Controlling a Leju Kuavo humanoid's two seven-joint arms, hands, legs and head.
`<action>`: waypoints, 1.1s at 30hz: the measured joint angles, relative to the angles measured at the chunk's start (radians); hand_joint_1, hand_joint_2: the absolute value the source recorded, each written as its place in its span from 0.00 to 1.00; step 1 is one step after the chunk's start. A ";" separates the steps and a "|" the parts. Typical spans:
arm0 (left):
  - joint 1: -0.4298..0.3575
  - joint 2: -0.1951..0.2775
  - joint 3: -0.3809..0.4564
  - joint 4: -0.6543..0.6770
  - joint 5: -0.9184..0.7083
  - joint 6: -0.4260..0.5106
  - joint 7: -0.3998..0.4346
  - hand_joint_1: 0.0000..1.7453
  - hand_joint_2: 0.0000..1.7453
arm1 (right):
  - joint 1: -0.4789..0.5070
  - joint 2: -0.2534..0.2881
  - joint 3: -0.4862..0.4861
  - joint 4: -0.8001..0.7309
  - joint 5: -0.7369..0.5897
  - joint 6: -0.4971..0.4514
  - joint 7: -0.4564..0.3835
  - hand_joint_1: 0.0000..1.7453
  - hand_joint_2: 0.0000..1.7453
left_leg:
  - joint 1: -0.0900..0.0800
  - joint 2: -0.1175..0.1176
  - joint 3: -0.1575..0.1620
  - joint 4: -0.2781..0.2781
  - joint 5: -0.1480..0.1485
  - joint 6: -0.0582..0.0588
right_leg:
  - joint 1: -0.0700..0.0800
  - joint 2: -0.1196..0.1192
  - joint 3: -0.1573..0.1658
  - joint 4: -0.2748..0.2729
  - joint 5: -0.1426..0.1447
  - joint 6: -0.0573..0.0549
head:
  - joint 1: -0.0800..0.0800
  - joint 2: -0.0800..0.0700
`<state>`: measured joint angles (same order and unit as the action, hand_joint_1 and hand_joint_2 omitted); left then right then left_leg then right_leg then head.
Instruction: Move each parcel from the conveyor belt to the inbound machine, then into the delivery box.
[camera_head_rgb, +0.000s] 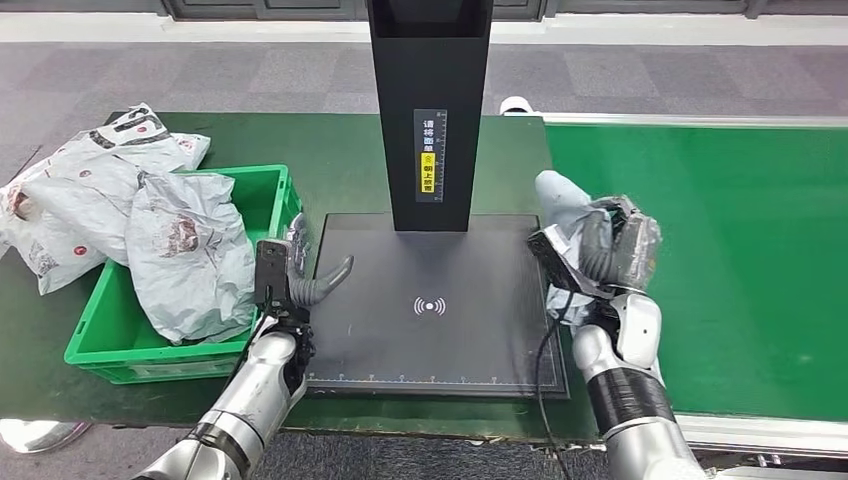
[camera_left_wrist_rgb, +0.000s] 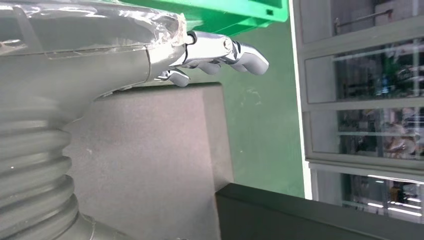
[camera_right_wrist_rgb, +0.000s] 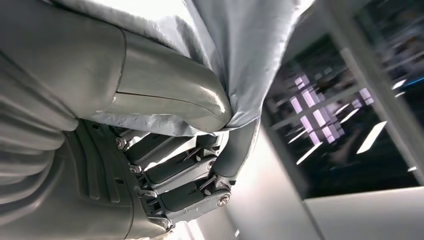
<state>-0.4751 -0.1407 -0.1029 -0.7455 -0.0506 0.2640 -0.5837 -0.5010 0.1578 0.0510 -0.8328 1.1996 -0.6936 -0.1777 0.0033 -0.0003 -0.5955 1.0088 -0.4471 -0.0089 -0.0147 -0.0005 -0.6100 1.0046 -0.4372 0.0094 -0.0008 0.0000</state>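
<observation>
Right of centre, the right hand (camera_head_rgb: 600, 262) grips a grey parcel (camera_head_rgb: 562, 205) at the scanner pad's (camera_head_rgb: 430, 300) edge. The left hand (camera_head_rgb: 290, 283) hangs empty, fingers apart, beside the green box (camera_head_rgb: 100, 335) at left, which holds grey parcels (camera_head_rgb: 185, 255).

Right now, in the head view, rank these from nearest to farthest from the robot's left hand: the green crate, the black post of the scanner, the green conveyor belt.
1. Green crate: right beside the left hand, on its outer side.
2. Black post: farther back, rising from the scanner's rear edge.
3. Conveyor belt: right side, beside the right hand, which holds a grey parcel.
</observation>
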 joint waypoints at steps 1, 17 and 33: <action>-0.001 0.001 0.001 -0.002 -0.002 0.001 -0.002 0.00 1.00 | 0.004 0.006 0.046 -0.008 -0.017 0.007 0.013 1.00 1.00 | 0.000 0.000 0.000 0.000 0.000 0.000 | 0.000 0.000 0.000 0.000 0.000 0.000 | 0.000 0.000; -0.050 0.005 0.002 -0.004 0.006 0.009 -0.023 0.00 1.00 | 0.054 0.014 0.595 -0.064 -0.325 0.372 0.003 1.00 1.00 | 0.000 0.000 0.000 0.000 0.000 -0.001 | 0.003 0.000 -0.001 0.000 -0.001 -0.001 | 0.000 0.000; -0.037 0.004 -0.001 -0.033 0.029 0.034 -0.038 0.00 1.00 | 0.059 -0.003 0.653 -0.041 -0.505 0.164 -0.078 0.00 1.00 | 0.000 0.000 0.000 0.000 0.000 0.000 | 0.002 0.000 -0.001 0.000 -0.001 -0.001 | 0.000 0.000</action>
<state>-0.5122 -0.1365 -0.1041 -0.7787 -0.0217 0.2980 -0.6218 -0.4416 0.1553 0.7042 -0.8736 0.6944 -0.5298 -0.2561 0.0036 -0.0001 -0.5957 1.0089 -0.4472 -0.0093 -0.0127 -0.0004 -0.6107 1.0042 -0.4378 0.0081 -0.0009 0.0000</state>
